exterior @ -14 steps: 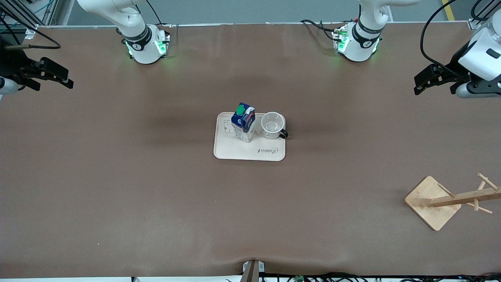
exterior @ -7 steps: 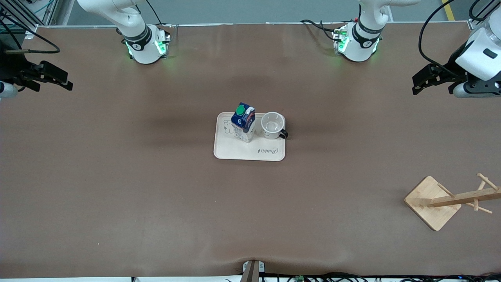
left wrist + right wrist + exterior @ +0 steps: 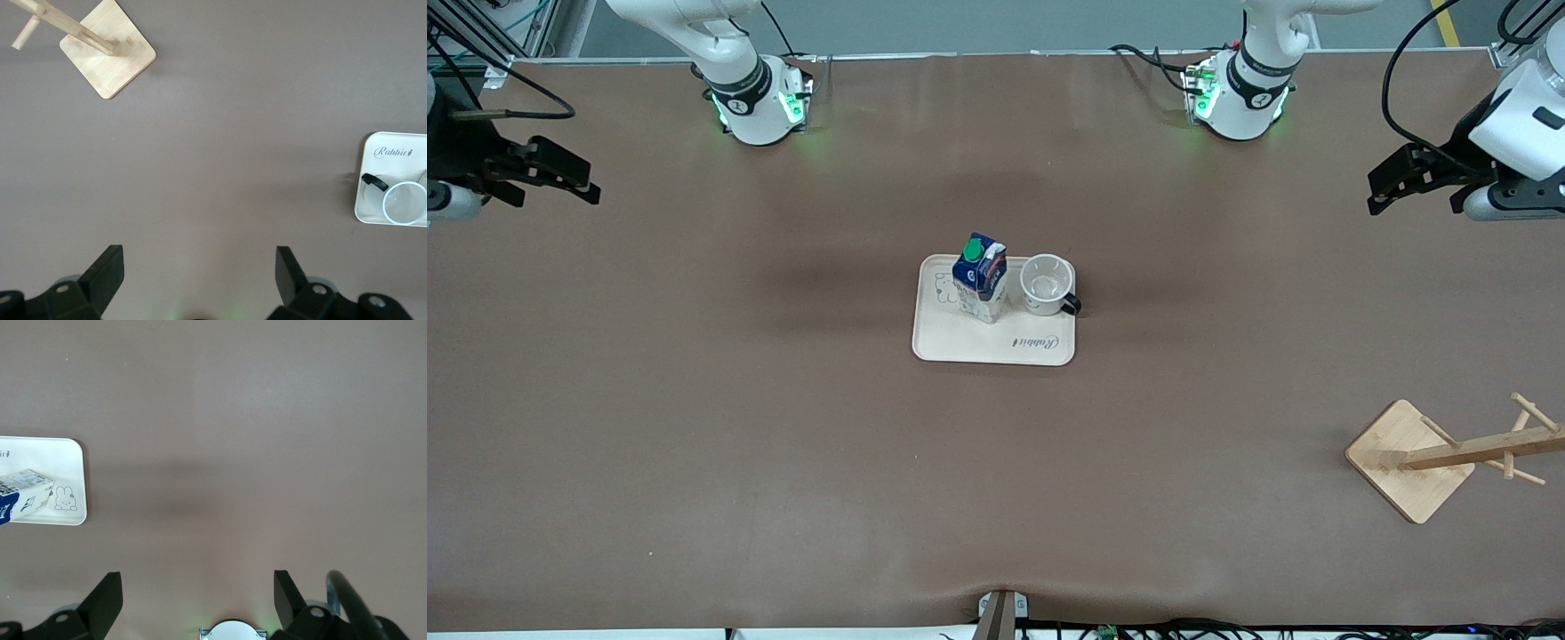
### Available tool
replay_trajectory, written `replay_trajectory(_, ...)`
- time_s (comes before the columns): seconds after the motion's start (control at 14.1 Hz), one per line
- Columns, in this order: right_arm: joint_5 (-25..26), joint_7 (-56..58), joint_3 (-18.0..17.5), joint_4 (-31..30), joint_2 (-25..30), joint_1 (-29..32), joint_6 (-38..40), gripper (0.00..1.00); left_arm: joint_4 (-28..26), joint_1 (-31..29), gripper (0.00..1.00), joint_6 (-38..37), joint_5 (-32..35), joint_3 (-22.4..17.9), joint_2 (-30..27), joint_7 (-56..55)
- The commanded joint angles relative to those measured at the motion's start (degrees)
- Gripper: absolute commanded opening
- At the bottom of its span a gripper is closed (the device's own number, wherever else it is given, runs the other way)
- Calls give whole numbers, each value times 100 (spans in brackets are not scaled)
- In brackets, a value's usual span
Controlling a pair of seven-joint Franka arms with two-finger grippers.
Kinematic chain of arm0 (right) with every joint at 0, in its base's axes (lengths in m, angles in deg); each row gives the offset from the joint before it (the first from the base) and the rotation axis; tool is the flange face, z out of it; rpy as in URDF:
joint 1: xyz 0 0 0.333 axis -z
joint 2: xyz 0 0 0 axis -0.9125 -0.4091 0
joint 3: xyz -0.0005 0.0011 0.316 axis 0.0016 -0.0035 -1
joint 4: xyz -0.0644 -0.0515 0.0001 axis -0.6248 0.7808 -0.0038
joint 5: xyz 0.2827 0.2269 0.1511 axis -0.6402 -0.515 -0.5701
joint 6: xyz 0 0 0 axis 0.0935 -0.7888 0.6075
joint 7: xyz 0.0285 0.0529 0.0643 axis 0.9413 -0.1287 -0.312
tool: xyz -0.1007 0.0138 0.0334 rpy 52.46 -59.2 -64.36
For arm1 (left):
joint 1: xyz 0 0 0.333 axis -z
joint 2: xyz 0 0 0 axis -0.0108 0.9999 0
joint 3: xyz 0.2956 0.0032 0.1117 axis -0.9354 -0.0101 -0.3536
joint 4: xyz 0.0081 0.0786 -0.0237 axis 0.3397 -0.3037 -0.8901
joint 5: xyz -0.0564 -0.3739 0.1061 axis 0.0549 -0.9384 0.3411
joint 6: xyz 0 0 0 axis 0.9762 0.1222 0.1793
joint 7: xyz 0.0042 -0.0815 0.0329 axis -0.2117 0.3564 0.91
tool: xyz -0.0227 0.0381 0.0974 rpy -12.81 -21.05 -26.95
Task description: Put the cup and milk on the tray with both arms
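The cream tray [image 3: 978, 342] lies at the middle of the table. The blue milk carton [image 3: 980, 277] stands upright on it. The white cup [image 3: 1047, 284] stands beside the milk on the tray, its black handle [image 3: 1071, 305] over the tray's edge. My left gripper [image 3: 1385, 188] is open and empty, high over the left arm's end of the table. My right gripper [image 3: 574, 182] is open and empty, high over the right arm's end. The left wrist view shows the tray [image 3: 393, 152] and cup [image 3: 405, 203]. The right wrist view shows the tray [image 3: 63, 457] and milk [image 3: 20, 491].
A wooden rack with a square base [image 3: 1405, 462] and pegs stands near the front camera at the left arm's end; it also shows in the left wrist view [image 3: 110, 55]. The two arm bases [image 3: 756, 102] [image 3: 1236, 98] glow green along the table's top edge.
Both grippers have shifted only slightly, high at their ends of the table. The milk, cup and tray have not moved.
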Motion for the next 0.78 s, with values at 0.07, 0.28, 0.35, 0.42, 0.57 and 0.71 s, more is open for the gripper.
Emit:
replay_trajectory(0.07,72,-53,-346,154,-67,374,19,100,110,-60,100,-28,-40,-29,-49,100)
replay_trajectory(0.28,63,-44,-346,154,-76,383,-43,100,198,-43,100,-81,-32,-56,-32,92)
replay_trajectory(0.35,81,-35,-346,154,-76,383,-51,100,198,-42,100,-98,-32,-56,-32,83)
replay_trajectory(0.42,107,87,-346,154,-76,383,-52,100,198,-42,100,-107,-40,-56,-32,91)
replay_trajectory(0.57,151,717,-329,136,-67,426,-139,100,207,-42,100,-107,-75,-56,-5,83)
replay_trajectory(0.71,151,923,-337,118,-67,541,-139,100,207,-34,100,-159,-67,-47,21,83)
